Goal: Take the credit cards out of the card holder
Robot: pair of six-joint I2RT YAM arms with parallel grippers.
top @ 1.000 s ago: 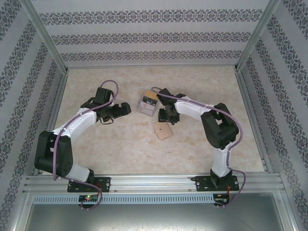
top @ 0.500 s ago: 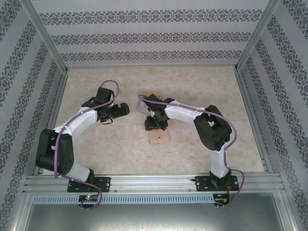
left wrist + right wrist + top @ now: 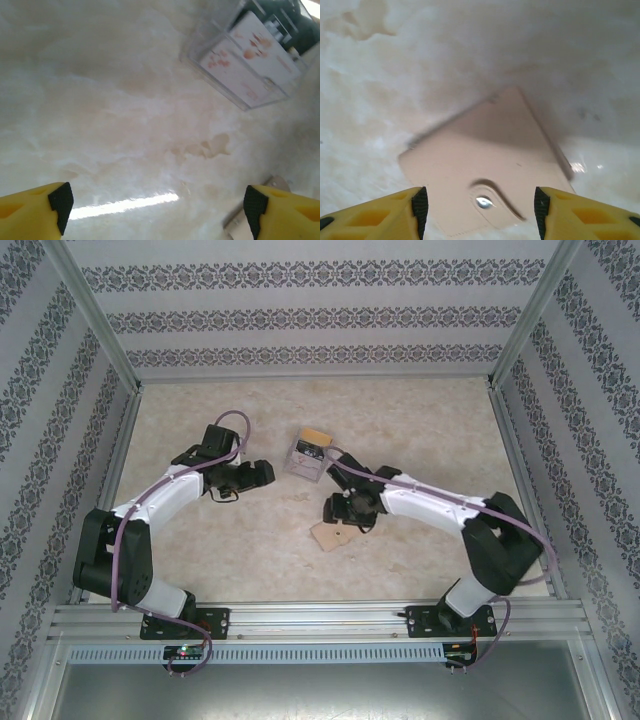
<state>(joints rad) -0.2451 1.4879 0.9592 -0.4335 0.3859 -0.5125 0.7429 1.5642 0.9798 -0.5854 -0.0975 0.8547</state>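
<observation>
Tan card [image 3: 485,170] holder lies near the clear box [image 3: 308,454]; right gripper [image 3: 480,200] and left gripper [image 3: 156,202] both gape empty, so pulling a card likely comes next.

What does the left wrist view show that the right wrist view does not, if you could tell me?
Left wrist view: the translucent box at upper right, with a pale printed card inside. Right wrist view: the tan card holder lying flat on the table, with a small shiny spot near its lower edge. Shared: the marbled table, and an open tool holding nothing, the left tool and the right tool.
</observation>
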